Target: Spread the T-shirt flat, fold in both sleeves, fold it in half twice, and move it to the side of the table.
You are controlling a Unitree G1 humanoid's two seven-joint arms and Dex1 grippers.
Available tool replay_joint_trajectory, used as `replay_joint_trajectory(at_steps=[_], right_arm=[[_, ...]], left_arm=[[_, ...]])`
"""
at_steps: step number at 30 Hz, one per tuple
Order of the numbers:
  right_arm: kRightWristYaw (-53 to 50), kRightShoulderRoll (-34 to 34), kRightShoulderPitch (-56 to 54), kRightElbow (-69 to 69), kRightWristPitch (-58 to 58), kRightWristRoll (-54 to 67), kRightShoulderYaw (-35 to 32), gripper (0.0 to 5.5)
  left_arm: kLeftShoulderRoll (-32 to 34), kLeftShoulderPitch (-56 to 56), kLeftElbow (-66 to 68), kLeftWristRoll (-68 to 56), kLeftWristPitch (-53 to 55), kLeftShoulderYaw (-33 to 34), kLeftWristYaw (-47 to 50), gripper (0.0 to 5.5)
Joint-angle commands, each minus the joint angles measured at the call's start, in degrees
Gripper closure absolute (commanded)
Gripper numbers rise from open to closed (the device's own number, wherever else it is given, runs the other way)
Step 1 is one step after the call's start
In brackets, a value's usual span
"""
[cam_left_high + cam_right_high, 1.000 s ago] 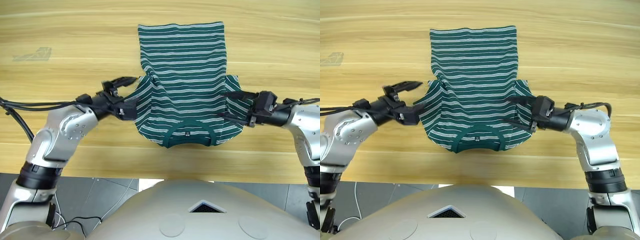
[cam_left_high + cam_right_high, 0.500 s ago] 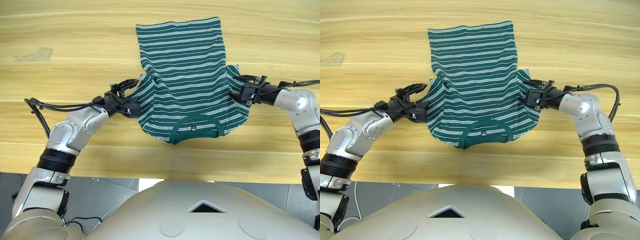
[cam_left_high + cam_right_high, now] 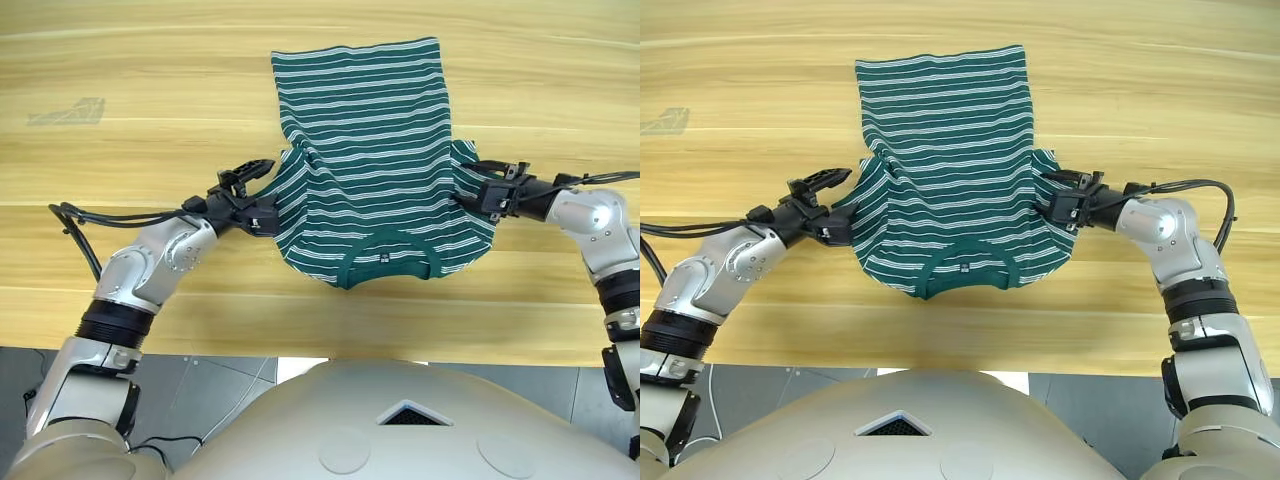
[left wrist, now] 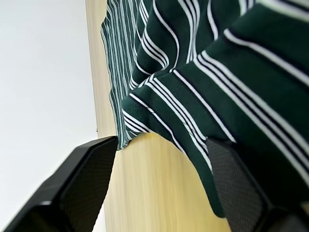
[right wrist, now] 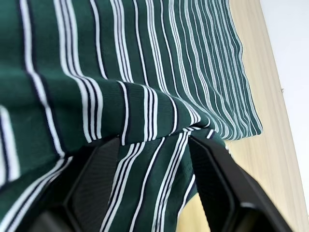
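Lying at the centre of the worktop (image 3: 150, 60), the T-shirt (image 3: 370, 130) has its hem toward the far side and its collar (image 3: 385, 262) toward the robot. The fabric is dark green with thin white stripes. The far half lies flat. The near half is spread out, with both sleeves out at the sides and slight creases running up from the shoulders.

The left gripper (image 3: 268, 192) is at the shirt's left shoulder. Its jaws are spread apart; the left wrist view shows the sleeve edge draped across the gap and over one finger (image 4: 236, 188). The right gripper (image 3: 462, 183) is at the right shoulder. Its jaws are likewise released, with striped fabric (image 5: 145, 111) filling the space between them.

The worktop is light wood in long planks, with the grain running side to side. A faint grey mark (image 3: 66, 108) sits on the surface well to the left of the shirt. Below the near edge of the worktop, a grey tiled floor (image 3: 200, 375) is visible, with a thin cable (image 3: 150, 440) lying on it.
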Motion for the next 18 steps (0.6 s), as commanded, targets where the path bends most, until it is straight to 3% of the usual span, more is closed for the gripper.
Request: replay_joint_trajectory(at_steps=[1, 7, 18], right_arm=[[-0.08, -1.94, 6.67, -3.18, 1.88, -0.37, -0.69, 2.87], [-1.50, -2.32, 12.96, -10.33, 3.34, 0.34, -2.55, 2.87], [-4.24, -4.39, 21.87, -21.77, 6.27, 0.19, -7.25, 2.87]], left_arm=[[4.30, 11.43, -1.26, 0.55, 2.67, -1.35, -5.17, 2.12], [8.18, 20.41, -10.63, -0.86, 6.28, 1.53, -6.58, 2.12], [8.91, 17.98, -6.20, -1.25, 8.08, 4.45, -4.55, 2.12]])
